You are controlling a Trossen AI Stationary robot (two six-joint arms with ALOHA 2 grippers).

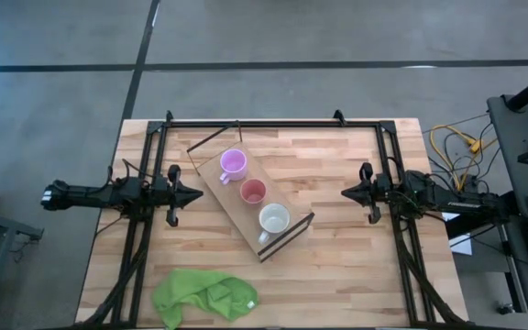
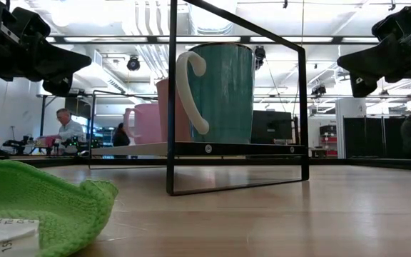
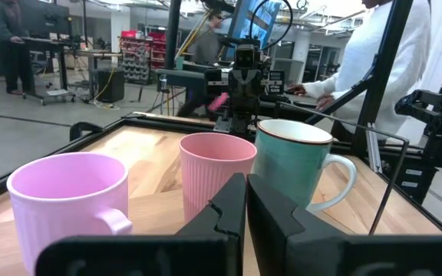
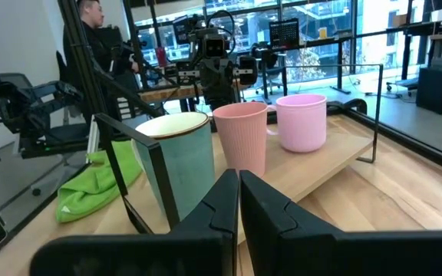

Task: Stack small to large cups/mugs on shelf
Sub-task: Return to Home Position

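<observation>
Three cups stand upright in a row on the light-wood shelf (image 1: 236, 216), which lies slantwise mid-table. They are a light purple mug with a handle (image 1: 234, 163), a smaller pink-red cup (image 1: 253, 192), and a larger mug with a handle, white inside and teal outside (image 1: 274, 219). None is inside another. My left gripper (image 1: 200, 194) hangs shut and empty left of the shelf, pointing at it. My right gripper (image 1: 344, 192) hangs shut and empty to its right. The left wrist view shows the purple mug (image 3: 67, 199), pink cup (image 3: 213, 169) and teal mug (image 3: 294, 165).
A crumpled green cloth (image 1: 204, 295) lies near the table's front edge, left of centre. A black metal frame (image 2: 171, 100) rises around the shelf. A black rail frame (image 1: 264, 123) runs along the table's far and side edges. People stand in the room beyond.
</observation>
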